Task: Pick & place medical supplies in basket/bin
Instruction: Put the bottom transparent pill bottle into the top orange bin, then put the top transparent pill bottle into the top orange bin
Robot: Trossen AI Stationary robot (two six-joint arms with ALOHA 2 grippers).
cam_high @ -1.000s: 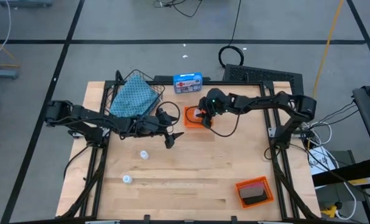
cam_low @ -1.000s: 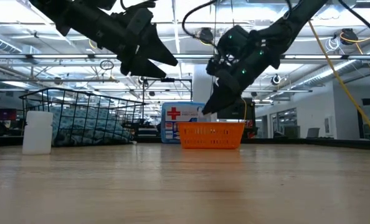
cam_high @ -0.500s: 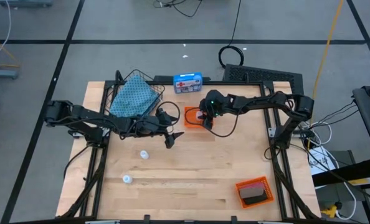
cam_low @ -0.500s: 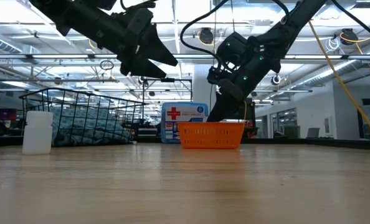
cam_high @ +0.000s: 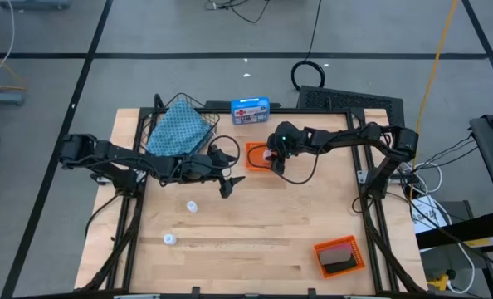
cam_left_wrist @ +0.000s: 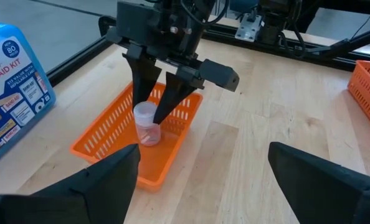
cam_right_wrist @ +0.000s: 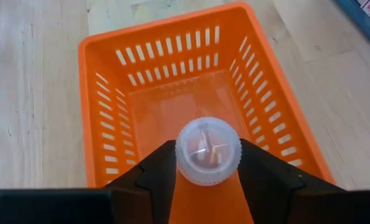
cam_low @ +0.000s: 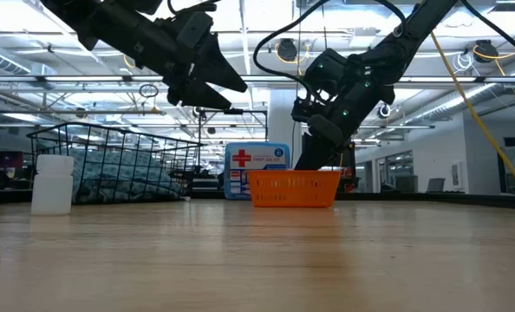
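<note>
My right gripper [cam_right_wrist: 208,163] is shut on a small clear vial with a white ribbed cap [cam_right_wrist: 208,140], low inside a small orange tray [cam_high: 257,155] near the table's far edge. My left gripper [cam_high: 226,184] hangs open above the table, left of that tray, and touches nothing. Two more white vials [cam_high: 192,206] [cam_high: 169,239] stand on the wood. The wire basket [cam_high: 157,124] sits at the far left with the teal patterned cloth [cam_high: 178,133] in it. No rolls show plainly. My right gripper pinches the vial between its two fingers [cam_left_wrist: 140,81], just below the white cap [cam_left_wrist: 144,112]. The fingers come from above and point down. The vial stands upright wholly inside the orange tray; whether it touches the tray's floor, I cannot tell.
A blue first aid kit [cam_high: 250,110] stands at the far edge, right behind the orange tray. A second orange tray [cam_high: 339,256] with a dark thing in it sits at the near right corner. Bare wood lies in the middle and toward the near edge.
My right gripper has come down with the vial, from above the orange tray's rim to inside the tray; in the low view its fingers now stand behind the tray's wall. It has stayed shut on the vial.
</note>
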